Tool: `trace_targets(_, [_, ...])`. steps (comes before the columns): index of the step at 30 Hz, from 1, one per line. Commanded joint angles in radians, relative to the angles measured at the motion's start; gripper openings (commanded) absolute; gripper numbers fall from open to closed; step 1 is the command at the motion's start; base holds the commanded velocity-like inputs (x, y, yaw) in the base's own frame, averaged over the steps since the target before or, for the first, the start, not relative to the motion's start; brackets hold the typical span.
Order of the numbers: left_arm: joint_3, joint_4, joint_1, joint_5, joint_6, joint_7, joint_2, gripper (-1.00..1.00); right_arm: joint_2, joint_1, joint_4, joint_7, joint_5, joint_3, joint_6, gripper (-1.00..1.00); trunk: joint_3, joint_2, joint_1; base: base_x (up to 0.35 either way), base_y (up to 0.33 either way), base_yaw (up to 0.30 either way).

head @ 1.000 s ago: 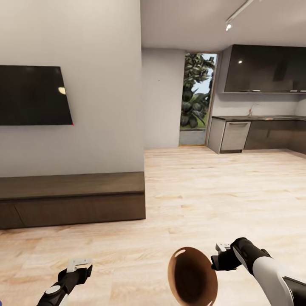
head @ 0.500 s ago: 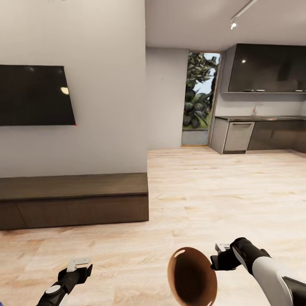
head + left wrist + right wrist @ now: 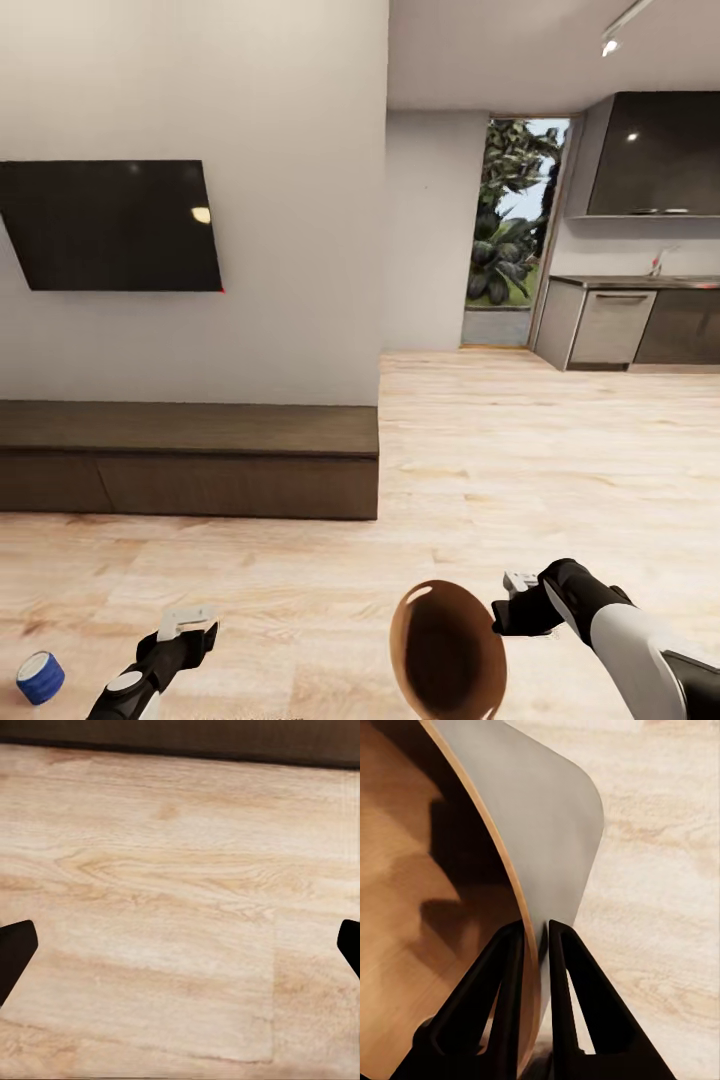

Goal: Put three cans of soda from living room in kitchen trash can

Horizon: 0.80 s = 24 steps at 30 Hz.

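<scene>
My right gripper [image 3: 512, 608] is shut on the rim of the tash can [image 3: 447, 650], a round brown bin held low in front of me with its dark inside facing the head camera. The right wrist view has the two black fingers [image 3: 506, 967] pinching the bin's thin wall [image 3: 442, 870], one inside and one outside. A dark blue can of soda [image 3: 40, 677] lies on the wood floor at the lower left. Just to its right my left gripper [image 3: 186, 622] hangs open over bare floor, with its fingertips [image 3: 16, 945] wide apart.
A black TV [image 3: 110, 225] hangs on the grey wall above a long low wooden bench [image 3: 190, 460]. To the right, open wood floor [image 3: 520, 450] leads to a doorway with plants [image 3: 510, 230] and the kitchen's dark cabinets [image 3: 655, 155] and counter [image 3: 640, 283].
The whole picture has shifted right, so the camera has turned left. The blue can has come into view at the lower left. Both grippers keep their places relative to me.
</scene>
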Motion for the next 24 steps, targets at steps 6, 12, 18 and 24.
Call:
trace_targets(6, [0.001, -0.006, 0.000, 0.000, 0.000, -0.002, 0.000, 1.00, 0.002, 0.000, 0.000, 0.003, -0.016, -0.009, 0.005, -1.00, 0.000, 0.000, 0.000, 0.000, -0.135, 0.240])
trace_targets(12, [0.001, -0.008, 0.000, 0.000, 0.000, 0.000, 0.000, 1.00, 0.001, 0.000, -0.001, 0.004, -0.016, -0.010, 0.001, -1.00, -0.002, 0.000, 0.000, 0.000, -0.157, 0.094])
trace_targets(18, [0.001, -0.008, 0.000, 0.000, 0.000, 0.000, 0.000, 1.00, 0.001, 0.000, 0.000, 0.005, -0.017, -0.010, -0.001, -1.00, -0.002, 0.000, 0.000, 0.000, -0.159, 0.004])
trace_targets(24, [0.001, -0.003, 0.000, 0.000, 0.000, 0.000, 0.000, 1.00, 0.011, 0.000, 0.000, 0.005, -0.018, -0.009, -0.001, -1.00, -0.002, 0.000, 0.000, 0.000, -0.158, 0.001])
